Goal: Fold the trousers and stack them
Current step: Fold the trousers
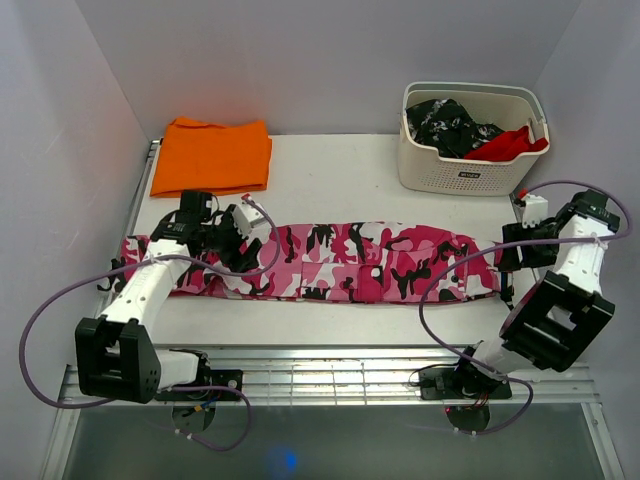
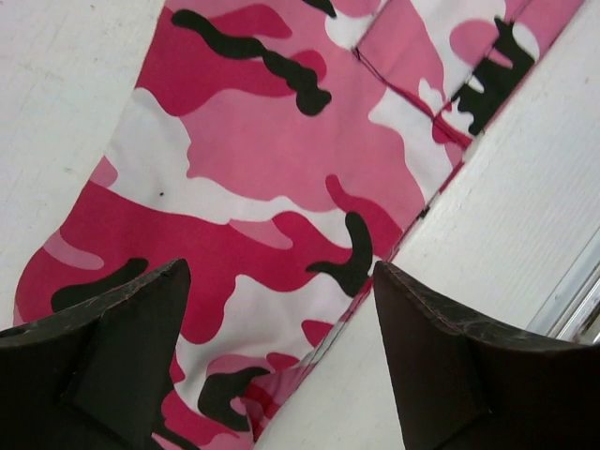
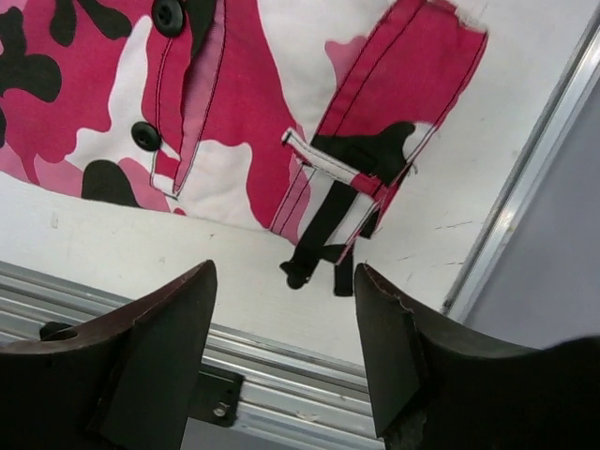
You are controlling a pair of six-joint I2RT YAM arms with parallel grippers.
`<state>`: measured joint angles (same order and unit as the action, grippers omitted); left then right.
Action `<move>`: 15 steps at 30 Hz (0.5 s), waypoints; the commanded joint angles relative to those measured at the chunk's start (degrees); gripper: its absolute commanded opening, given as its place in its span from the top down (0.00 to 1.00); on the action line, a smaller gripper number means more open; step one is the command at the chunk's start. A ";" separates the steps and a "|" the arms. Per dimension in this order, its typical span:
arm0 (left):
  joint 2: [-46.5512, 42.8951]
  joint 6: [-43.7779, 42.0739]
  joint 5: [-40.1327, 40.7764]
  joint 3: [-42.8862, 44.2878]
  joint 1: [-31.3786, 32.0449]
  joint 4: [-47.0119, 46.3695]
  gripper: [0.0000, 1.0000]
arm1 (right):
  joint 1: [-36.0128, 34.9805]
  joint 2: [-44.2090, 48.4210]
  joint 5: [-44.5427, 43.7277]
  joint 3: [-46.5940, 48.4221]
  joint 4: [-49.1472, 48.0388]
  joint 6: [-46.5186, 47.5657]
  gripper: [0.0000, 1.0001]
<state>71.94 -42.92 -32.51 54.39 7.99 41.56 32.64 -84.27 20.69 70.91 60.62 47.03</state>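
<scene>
Lying flat across the middle of the white desk (image 1: 330,165), the pink camouflage trousers (image 1: 345,262) run lengthwise from side to side, with the leg ends pointing to the robot's left and the buttoned waist to its right. The left fingers (image 2: 112,328) stand wide apart over the leg end and grip nothing; they do not touch the cloth. The right fingers (image 3: 150,328) are also apart and hold nothing, hanging over the waist corner beside the desk's front edge.
</scene>
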 commanded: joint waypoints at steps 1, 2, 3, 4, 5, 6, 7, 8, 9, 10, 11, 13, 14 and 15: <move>0.91 10.03 -3.88 -0.25 0.27 -8.06 0.10 | 1.36 3.58 -2.67 -6.02 -3.21 -10.02 0.33; 1.70 10.91 -3.61 -0.34 0.45 -8.68 0.10 | 1.63 3.85 -2.93 -7.27 -5.84 -10.37 0.31; 2.58 11.62 -3.61 -0.51 0.45 -9.21 0.10 | 1.98 3.68 -3.19 -8.24 -6.65 -10.46 0.30; 3.98 13.28 -3.44 -0.51 0.45 -10.17 0.10 | 2.59 3.33 -3.28 -9.90 -7.44 -10.72 0.30; 4.69 14.08 -3.26 -0.69 0.36 -10.62 0.10 | 2.86 2.71 -3.46 -10.53 -8.93 -11.16 0.30; 5.05 14.52 -3.26 -1.12 0.45 -11.41 0.10 | 3.13 1.31 -3.29 -10.97 -9.55 -11.34 0.31; 5.57 15.57 -3.26 -1.65 0.45 -12.11 0.11 | 3.91 0.52 -3.11 -11.41 -10.08 -11.60 0.31; 5.84 16.02 -2.82 -2.00 0.45 -12.64 0.11 | 4.09 -0.10 -2.76 -11.85 -10.52 -11.95 0.31; 6.02 16.11 -2.91 -2.53 0.45 -12.82 0.10 | 4.27 -1.15 -2.76 -12.11 -11.57 -12.22 0.31; 6.19 16.28 -2.65 -2.80 0.45 -12.99 0.10 | 4.62 -1.42 -2.76 -12.38 -12.10 -12.39 0.31; 6.80 16.46 -2.21 -3.06 0.36 -13.08 0.11 | 4.71 -1.60 -2.67 -13.08 -12.63 -12.48 0.30; 7.16 16.37 -1.33 -4.28 0.36 -13.61 0.11 | 4.80 -1.86 -2.67 -13.96 -14.30 -12.75 0.30; 7.33 16.03 -1.15 -4.82 0.45 -13.79 0.11 | 4.80 -2.04 -2.50 -14.31 -15.08 -12.83 0.30; 7.42 16.11 -0.45 -5.43 0.45 -14.83 0.12 | 4.71 -2.82 -2.32 -15.01 -15.70 -12.84 0.30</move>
<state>79.31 -28.01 -33.45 50.59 8.10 29.54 37.17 -86.46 17.69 56.99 48.86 35.59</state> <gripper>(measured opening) 0.889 0.702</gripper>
